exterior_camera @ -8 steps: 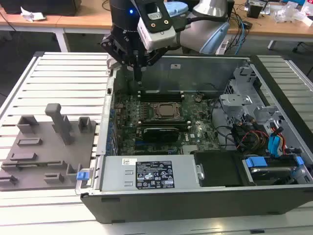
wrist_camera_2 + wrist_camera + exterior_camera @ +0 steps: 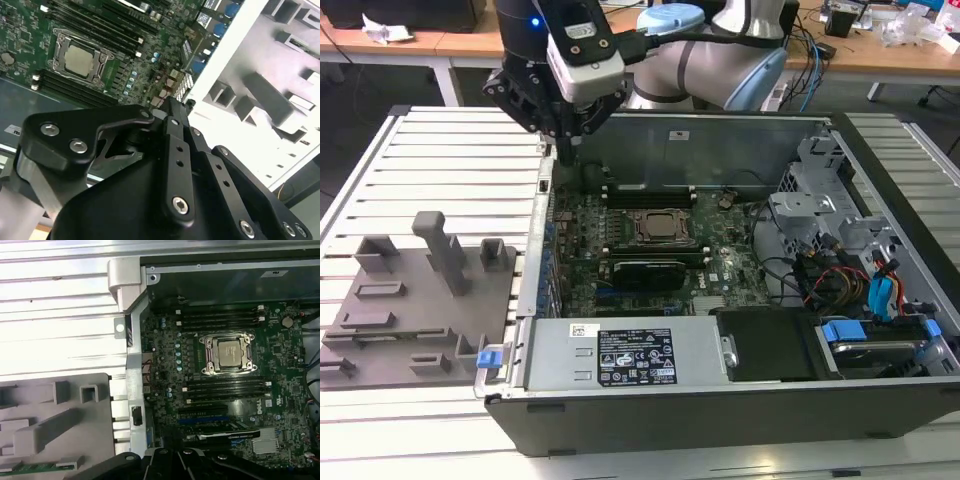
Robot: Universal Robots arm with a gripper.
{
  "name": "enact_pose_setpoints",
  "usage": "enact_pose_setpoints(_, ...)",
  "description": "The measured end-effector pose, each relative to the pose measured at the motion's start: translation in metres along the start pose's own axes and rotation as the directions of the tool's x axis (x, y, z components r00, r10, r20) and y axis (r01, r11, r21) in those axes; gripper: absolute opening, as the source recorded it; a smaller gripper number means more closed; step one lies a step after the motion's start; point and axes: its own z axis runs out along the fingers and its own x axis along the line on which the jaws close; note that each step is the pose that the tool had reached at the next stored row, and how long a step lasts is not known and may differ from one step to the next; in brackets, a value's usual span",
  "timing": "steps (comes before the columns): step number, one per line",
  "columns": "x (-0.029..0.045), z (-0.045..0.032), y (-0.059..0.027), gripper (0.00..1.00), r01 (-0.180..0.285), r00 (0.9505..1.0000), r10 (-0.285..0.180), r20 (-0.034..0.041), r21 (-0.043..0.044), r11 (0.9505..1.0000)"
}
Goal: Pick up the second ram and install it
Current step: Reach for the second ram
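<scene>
Well apart, second ram (image 2: 27, 468) and end effector (image 2: 566, 152)

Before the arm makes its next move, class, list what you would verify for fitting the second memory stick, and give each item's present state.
1. Stick located: ok. A green memory stick lies in the grey tray.
2. Claw over the stick: not ok. The claw hangs above a corner of the case, at the exterior view's left.
3. Case open: ok. The motherboard is exposed.
4. Free slot beside the processor socket: cannot tell.
</scene>
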Motion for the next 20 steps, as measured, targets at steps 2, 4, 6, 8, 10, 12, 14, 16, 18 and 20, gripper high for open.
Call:
enact_pose_setpoints(2,0.0096,-0.0003,-0.0007,0.11,0.000,1.0000,0.000,-0.0001,0.0000,1.0000)
enact_pose_setpoints(4,0.0183,-0.0005,-0.0014,0.11,0.000,1.0000,0.000,0.0000,0.0000,1.0000)
enact_pose_setpoints(6,0.0248,-0.0007,-0.0019,0.11,0.000,1.0000,0.000,-0.0001,0.0000,1.0000)
enact_pose_setpoints(8,0.0313,-0.0008,-0.0024,0.11,0.000,1.0000,0.000,0.0000,0.0000,1.0000)
enact_pose_setpoints(10,0.0384,-0.0010,-0.0029,0.11,0.000,1.0000,0.000,-0.0001,0.0000,1.0000)
enact_pose_setpoints(12,0.0422,-0.0011,-0.0032,0.11,0.000,1.0000,0.000,0.0000,0.0000,1.0000)
enact_pose_setpoints(14,0.0498,-0.0012,-0.0037,0.11,0.000,1.0000,0.000,0.0000,0.0000,1.0000)
enact_pose_setpoints(16,0.0547,-0.0014,-0.0041,0.11,0.000,1.0000,0.000,0.0000,0.0000,1.0000)
enact_pose_setpoints(18,0.0606,-0.0016,-0.0046,0.11,0.000,1.0000,0.000,-0.0001,0.0001,1.0000)
enact_pose_setpoints(20,0.0654,-0.0016,-0.0049,0.11,0.000,1.0000,0.000,0.0000,0.0000,1.0000)
